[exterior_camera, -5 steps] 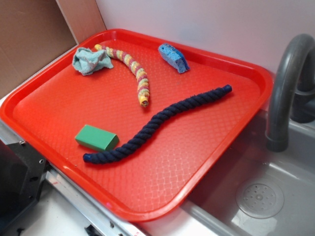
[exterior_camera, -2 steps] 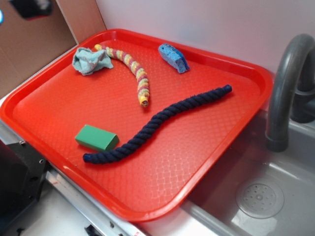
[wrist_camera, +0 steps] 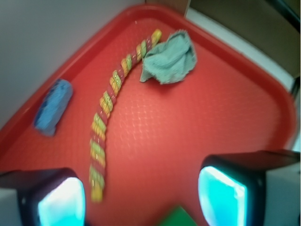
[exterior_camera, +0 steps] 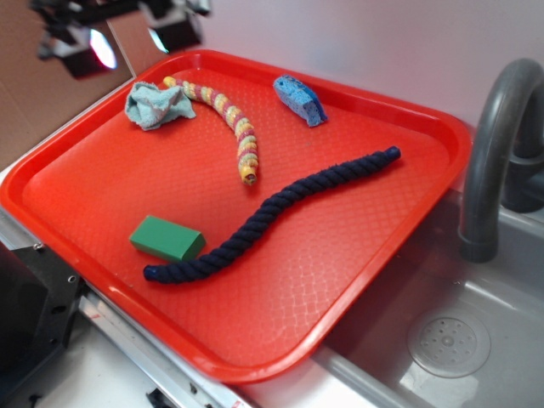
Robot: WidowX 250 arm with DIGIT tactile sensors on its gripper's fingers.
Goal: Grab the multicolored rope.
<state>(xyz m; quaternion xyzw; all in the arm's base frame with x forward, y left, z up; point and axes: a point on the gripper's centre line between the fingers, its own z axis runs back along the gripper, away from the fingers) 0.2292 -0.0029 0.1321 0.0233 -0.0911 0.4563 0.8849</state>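
Centrally toward the back of the red tray (exterior_camera: 357,280): the multicolored rope (exterior_camera: 231,119), a short, thick braid banded in yellow, pink-red and pale green, curving from the far left corner area down to a yellow end near the tray's middle. Lying flat, untouched by anything metal or plastic. Just beside its upper end, perhaps touching, a crumpled pale teal cloth (exterior_camera: 157,104). Off to its right near the back rim, well apart, a blue sponge (exterior_camera: 299,99). Below its yellow end, close but separate, a longer dark navy rope (exterior_camera: 272,212) running diagonally across the tray. Near that rope's lower end, a green block (exterior_camera: 167,238).

Seen from the wrist view, the same braid (wrist_camera: 104,110) running down the left half of the frame, cloth (wrist_camera: 170,59) at its far end, sponge (wrist_camera: 52,106) to the left.

Above the tray's far left corner, the gripper (exterior_camera: 127,38), blurred, with two bright pads showing; jaws spread wide, nothing between them. Clear of the braid, up off the tray surface. In the wrist view, fingertips (wrist_camera: 61,200) at the bottom corners, the braid's yellow end just inside the left one.

Right of the tray, a grey sink (exterior_camera: 476,340) with a curved grey faucet (exterior_camera: 493,144).
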